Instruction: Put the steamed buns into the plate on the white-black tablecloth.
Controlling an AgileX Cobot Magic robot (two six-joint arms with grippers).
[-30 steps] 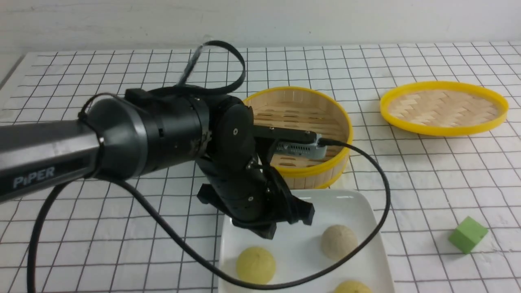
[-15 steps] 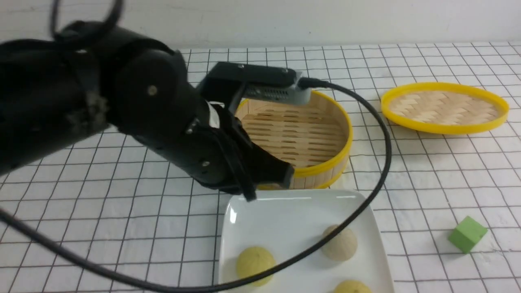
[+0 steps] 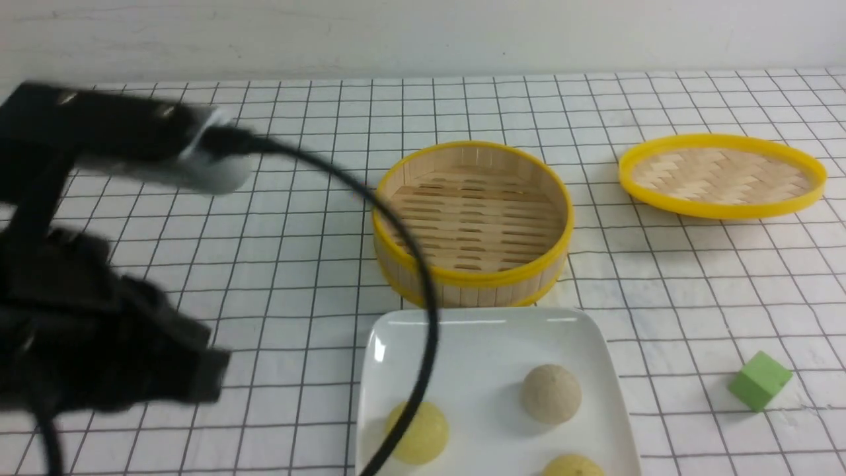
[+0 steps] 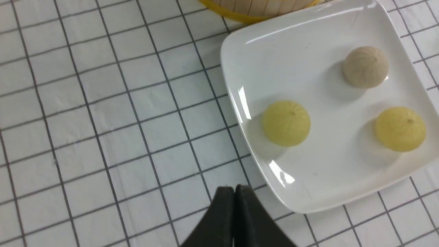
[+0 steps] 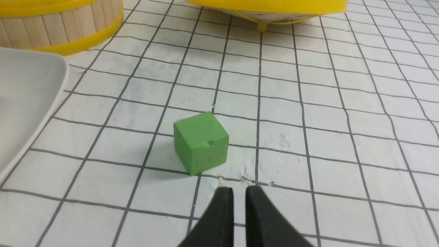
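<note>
**Three buns plated, loose cable clear of the dish**

My left jaws are pressed together and empty over the white-black tablecloth (image 4: 103, 120), just beside the plate (image 4: 308, 185) at the desk's near edge. All three steamed buns (image 4: 286, 122) sit in it, and the bamboo steamer basket (image 3: 476, 287) behind looks empty. My right jaws show a slim gap, holding nothing, near the green cube (image 5: 200, 147). My left arm's cable (image 3: 423, 311) is no danger: it loops high in the air, clear of the plate and the buns.

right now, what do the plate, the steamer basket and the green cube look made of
The plate: glossy white, likely glazed ceramic or melamine, from its sharp highlights. The steamer basket: matte pale bamboo or wood slats, with yellow rims that look plastic. The green cube: matte with a small dent, perhaps foam or painted wood.
</note>
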